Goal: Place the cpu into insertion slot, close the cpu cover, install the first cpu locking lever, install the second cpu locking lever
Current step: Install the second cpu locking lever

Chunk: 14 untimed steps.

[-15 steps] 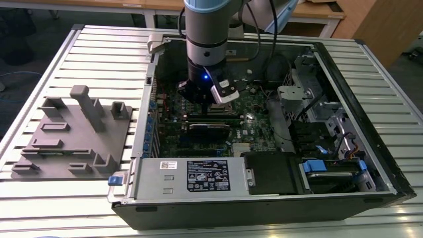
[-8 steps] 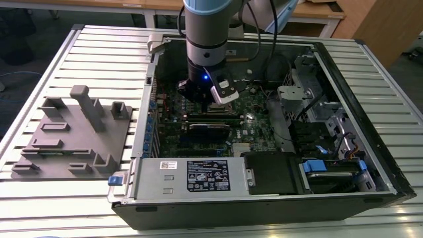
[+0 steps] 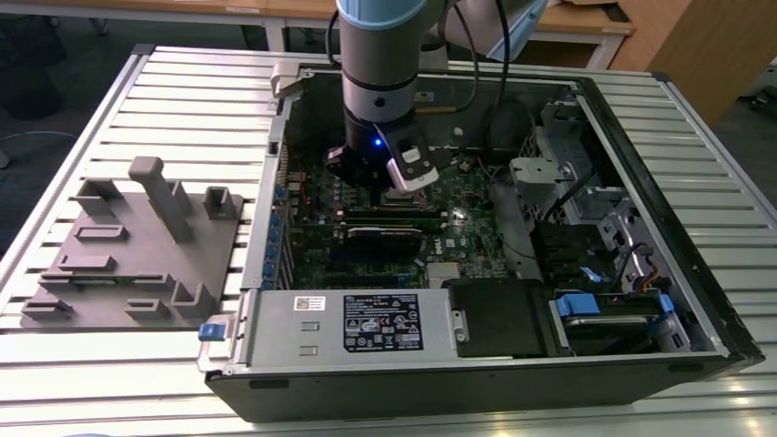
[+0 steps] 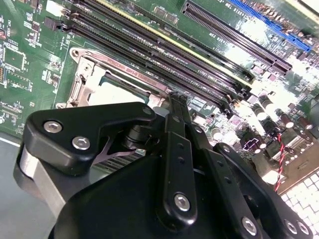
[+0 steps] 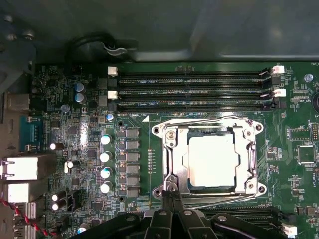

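Open computer case on slatted table, arm upright, gripper (image 5: 172, 201) closed (empty) at cpu cover (image 5: 172, 164) edge, cpu (image 5: 209, 160) seated.

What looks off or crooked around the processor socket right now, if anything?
Nothing stands out. In the first wrist view the cpu sits flat and square in the insertion slot, with the cpu cover lying over it. The claw sits at the socket's edge.

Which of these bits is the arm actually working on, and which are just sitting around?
Job:
cpu
cover, down around it
slot
end effector, at the cover's edge

Just there:
grey fixture beside the case
power supply
memory slots
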Each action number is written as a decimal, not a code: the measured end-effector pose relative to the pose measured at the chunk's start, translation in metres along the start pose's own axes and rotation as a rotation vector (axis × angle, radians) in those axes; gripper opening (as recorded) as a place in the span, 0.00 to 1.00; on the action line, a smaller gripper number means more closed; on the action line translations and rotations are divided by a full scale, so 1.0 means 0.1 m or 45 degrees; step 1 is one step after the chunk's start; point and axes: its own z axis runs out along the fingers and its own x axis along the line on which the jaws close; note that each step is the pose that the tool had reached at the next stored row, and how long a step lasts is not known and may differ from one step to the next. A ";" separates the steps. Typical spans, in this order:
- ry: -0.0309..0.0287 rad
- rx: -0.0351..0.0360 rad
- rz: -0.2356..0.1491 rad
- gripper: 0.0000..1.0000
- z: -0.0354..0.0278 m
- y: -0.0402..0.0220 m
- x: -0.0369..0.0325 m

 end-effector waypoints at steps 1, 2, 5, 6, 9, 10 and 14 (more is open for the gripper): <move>0.0001 0.0000 0.000 0.11 0.000 0.000 0.000; 0.0001 0.0000 0.000 0.11 -0.001 -0.001 0.000; 0.0002 -0.0002 0.000 0.11 -0.001 0.000 0.000; 0.0002 -0.0004 0.000 0.11 0.000 -0.001 0.000; 0.0002 -0.0020 0.000 0.11 0.012 -0.002 0.001; 0.0002 -0.0020 0.000 0.11 0.017 -0.002 0.001; 0.0001 -0.0021 0.000 0.11 0.022 -0.003 0.004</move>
